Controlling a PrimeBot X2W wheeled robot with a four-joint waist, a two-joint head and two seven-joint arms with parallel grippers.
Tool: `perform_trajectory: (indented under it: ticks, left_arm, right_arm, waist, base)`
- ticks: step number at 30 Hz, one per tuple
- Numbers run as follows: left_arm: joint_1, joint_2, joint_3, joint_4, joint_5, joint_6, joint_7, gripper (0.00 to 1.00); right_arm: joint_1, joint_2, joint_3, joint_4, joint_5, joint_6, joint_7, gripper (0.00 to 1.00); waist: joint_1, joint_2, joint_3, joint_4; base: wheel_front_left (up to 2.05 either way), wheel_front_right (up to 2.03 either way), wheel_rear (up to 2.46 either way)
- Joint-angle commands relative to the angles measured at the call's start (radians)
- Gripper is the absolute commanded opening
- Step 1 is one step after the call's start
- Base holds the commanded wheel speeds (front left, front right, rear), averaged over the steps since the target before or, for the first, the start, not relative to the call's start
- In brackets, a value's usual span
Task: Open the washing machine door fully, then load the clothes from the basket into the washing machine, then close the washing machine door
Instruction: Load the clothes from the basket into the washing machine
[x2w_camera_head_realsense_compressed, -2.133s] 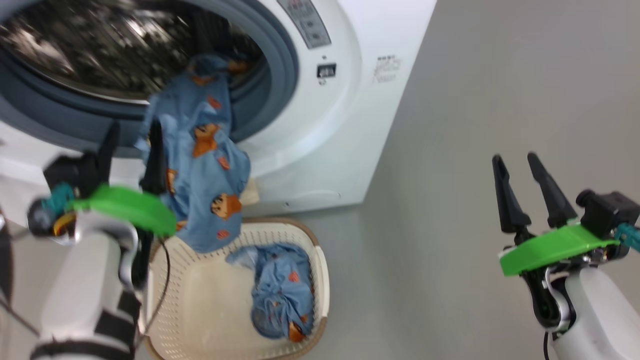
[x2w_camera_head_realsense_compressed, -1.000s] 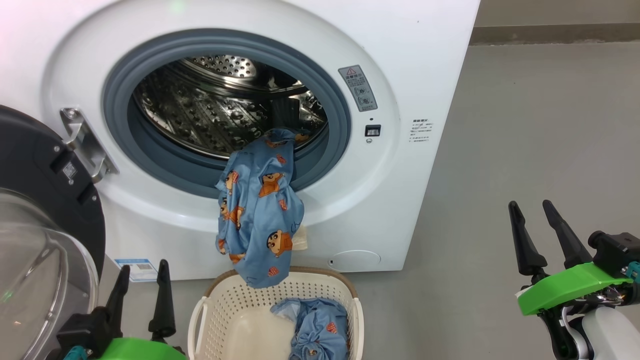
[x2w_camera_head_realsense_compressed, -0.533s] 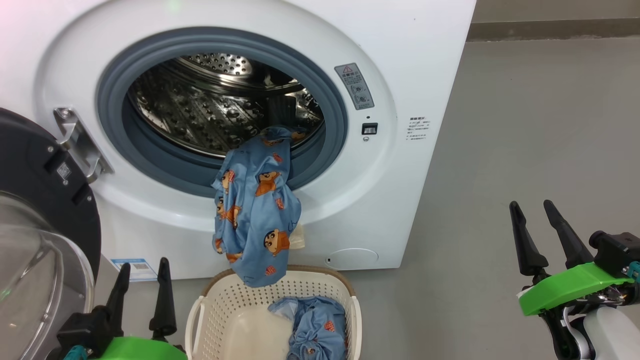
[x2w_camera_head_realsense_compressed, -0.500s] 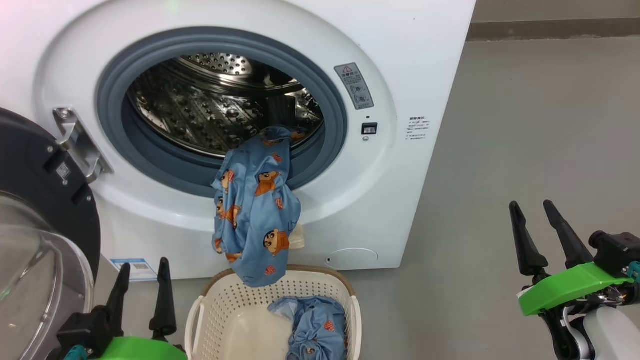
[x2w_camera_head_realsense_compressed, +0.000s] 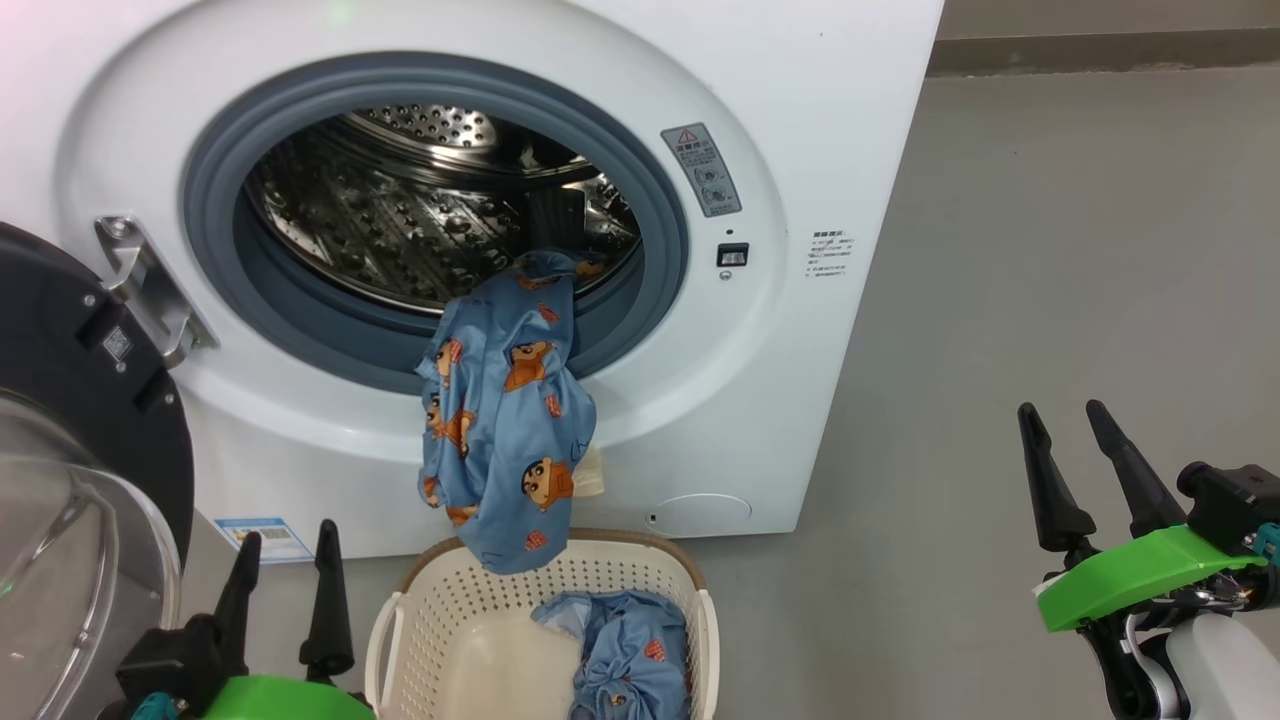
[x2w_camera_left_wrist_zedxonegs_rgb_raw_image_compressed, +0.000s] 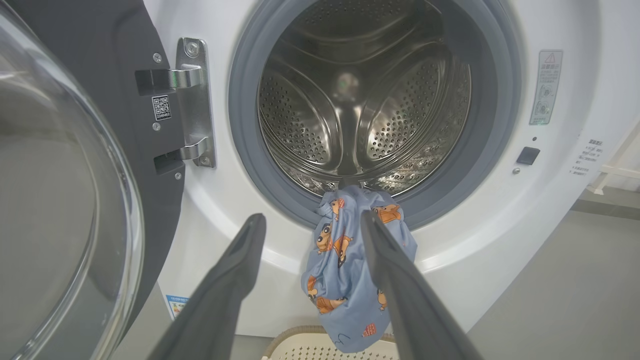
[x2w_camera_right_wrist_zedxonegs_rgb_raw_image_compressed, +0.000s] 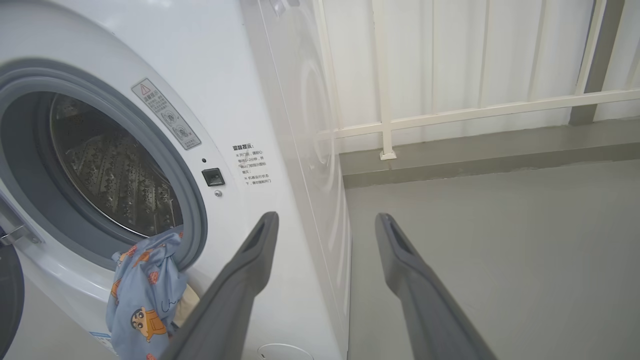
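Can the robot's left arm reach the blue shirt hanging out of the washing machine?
Probably yes. The left gripper is open and empty, pointing toward the hanging garment, with nothing between them. The washing machine door stands open off to its left, out of the way.

The left claw (x2w_camera_left_wrist_zedxonegs_rgb_raw_image_compressed: 312, 219) is empty, fingers spread wide, pointing at the washing machine (x2w_camera_left_wrist_zedxonegs_rgb_raw_image_compressed: 550, 210). The washing machine door (x2w_camera_left_wrist_zedxonegs_rgb_raw_image_compressed: 65, 200) stands open at left on its steel hinge (x2w_camera_left_wrist_zedxonegs_rgb_raw_image_compressed: 194, 100). One of the clothes (x2w_camera_left_wrist_zedxonegs_rgb_raw_image_compressed: 345, 285) hangs from the drum (x2w_camera_left_wrist_zedxonegs_rgb_raw_image_compressed: 360, 100) over the grey seal (x2w_camera_left_wrist_zedxonegs_rgb_raw_image_compressed: 244, 150), down to the basket (x2w_camera_left_wrist_zedxonegs_rgb_raw_image_compressed: 295, 347) rim.
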Motion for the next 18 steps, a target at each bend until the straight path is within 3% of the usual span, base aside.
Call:
perform_trajectory:
  ticks: [1,18]
  left_arm:
    - [-0.027,0.012,0.034,-0.013,-0.003,-0.004,-0.006,1.00]
    - [-0.172,0.019,-0.035,0.214,-0.020,-0.052,0.045,1.00]
  right_arm:
    - [-0.016,-0.013,0.020,-0.019,0.011,0.005,-0.008,1.00]
    - [-0.057,-0.014,0.027,-0.040,-0.001,0.005,-0.008,1.00]
  waist:
    - [-0.0001,0.0000,0.000,-0.001]
    - [-0.0001,0.0000,0.121,-0.075]
  base:
    - [0.00,0.00,0.00]
    - [0.00,0.00,0.00]
